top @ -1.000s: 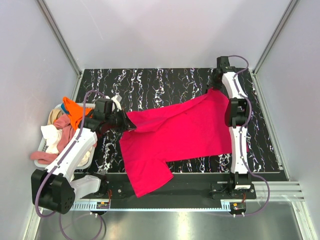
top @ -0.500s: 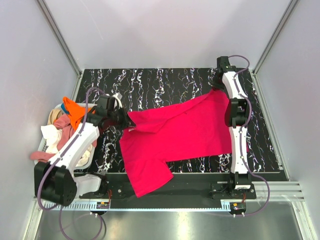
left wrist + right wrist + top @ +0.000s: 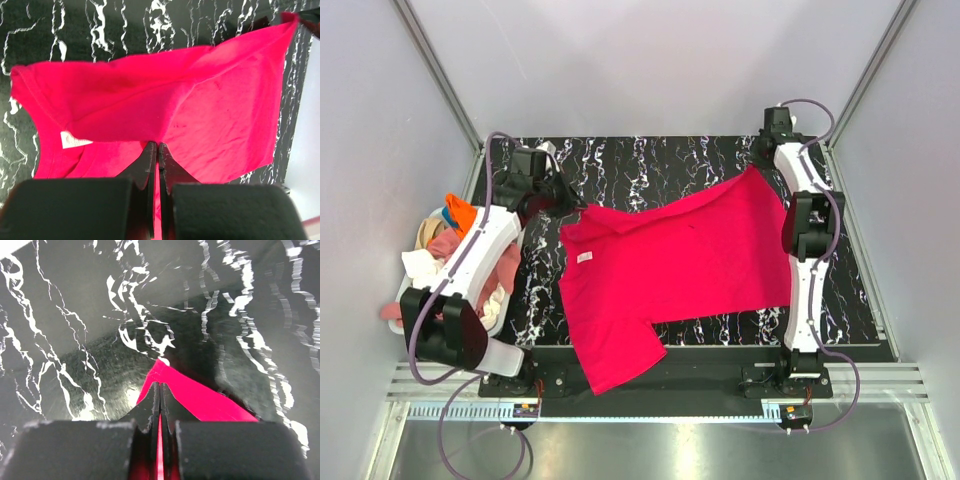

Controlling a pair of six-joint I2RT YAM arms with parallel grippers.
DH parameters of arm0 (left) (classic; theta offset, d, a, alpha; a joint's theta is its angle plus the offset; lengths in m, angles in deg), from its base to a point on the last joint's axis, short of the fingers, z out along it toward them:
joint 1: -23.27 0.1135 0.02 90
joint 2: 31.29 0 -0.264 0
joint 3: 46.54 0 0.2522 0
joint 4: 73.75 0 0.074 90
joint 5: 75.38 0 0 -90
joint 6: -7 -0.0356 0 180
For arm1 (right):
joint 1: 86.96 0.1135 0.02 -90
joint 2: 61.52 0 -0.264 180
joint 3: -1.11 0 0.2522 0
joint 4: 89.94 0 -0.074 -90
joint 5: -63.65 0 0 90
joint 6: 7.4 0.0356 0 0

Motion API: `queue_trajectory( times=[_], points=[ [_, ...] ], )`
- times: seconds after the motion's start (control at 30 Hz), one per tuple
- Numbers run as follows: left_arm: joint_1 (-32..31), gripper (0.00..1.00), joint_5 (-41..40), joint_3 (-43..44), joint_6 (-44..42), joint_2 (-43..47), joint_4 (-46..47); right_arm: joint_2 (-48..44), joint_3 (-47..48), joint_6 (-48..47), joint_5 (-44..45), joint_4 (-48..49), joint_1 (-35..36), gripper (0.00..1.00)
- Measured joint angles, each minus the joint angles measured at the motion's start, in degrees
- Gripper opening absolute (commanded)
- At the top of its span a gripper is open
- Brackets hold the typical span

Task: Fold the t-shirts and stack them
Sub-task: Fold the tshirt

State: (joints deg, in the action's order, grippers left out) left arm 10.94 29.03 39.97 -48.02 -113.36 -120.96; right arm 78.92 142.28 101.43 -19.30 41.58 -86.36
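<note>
A bright pinkish-red t-shirt (image 3: pixel 680 265) lies spread across the black marbled table (image 3: pixel 650 165), its small white label (image 3: pixel 584 258) near the left edge and one sleeve hanging over the front edge. My left gripper (image 3: pixel 567 206) is shut on the shirt's upper-left edge; in the left wrist view (image 3: pixel 157 145) the jaws pinch the cloth (image 3: pixel 200 110). My right gripper (image 3: pixel 758 170) is shut on the shirt's far right corner; the right wrist view (image 3: pixel 160 386) shows the red corner (image 3: pixel 200 397) held between the closed fingers.
A white basket (image 3: pixel 405 290) at the table's left holds other t-shirts: orange (image 3: pixel 460 213), dusty pink (image 3: pixel 445 245), white (image 3: pixel 420 265) and beige. Grey walls and metal frame posts stand close on both sides. The table's front rail runs along the bottom.
My left gripper has carried the shirt's left edge back toward the far side, and my right gripper has moved back too. The shirt now lies more stretched, its label showing.
</note>
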Motion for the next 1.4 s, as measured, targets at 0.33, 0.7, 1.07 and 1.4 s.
queue_trajectory(
  times=[0.33,0.7,1.07,1.4],
  points=[
    [-0.04,0.0,-1.29,-7.06,-0.68,10.4,-4.26,-14.43,-20.39,-1.09,1.03,9.03,-2.8,0.0],
    [-0.26,0.0,-0.9,-16.15,-1.11,15.78,-5.73,-26.45,-41.66,-1.07,1.68,15.65,-3.3,0.0],
    [-2.27,0.0,1.25,-22.93,-1.03,19.12,-7.17,-31.74,-51.1,0.72,4.33,17.53,-3.3,0.0],
    [-4.17,0.0,1.6,-24.3,-0.81,21.59,-7.63,-32.39,-55.47,2.16,4.44,17.94,-3.3,0.0]
  ],
)
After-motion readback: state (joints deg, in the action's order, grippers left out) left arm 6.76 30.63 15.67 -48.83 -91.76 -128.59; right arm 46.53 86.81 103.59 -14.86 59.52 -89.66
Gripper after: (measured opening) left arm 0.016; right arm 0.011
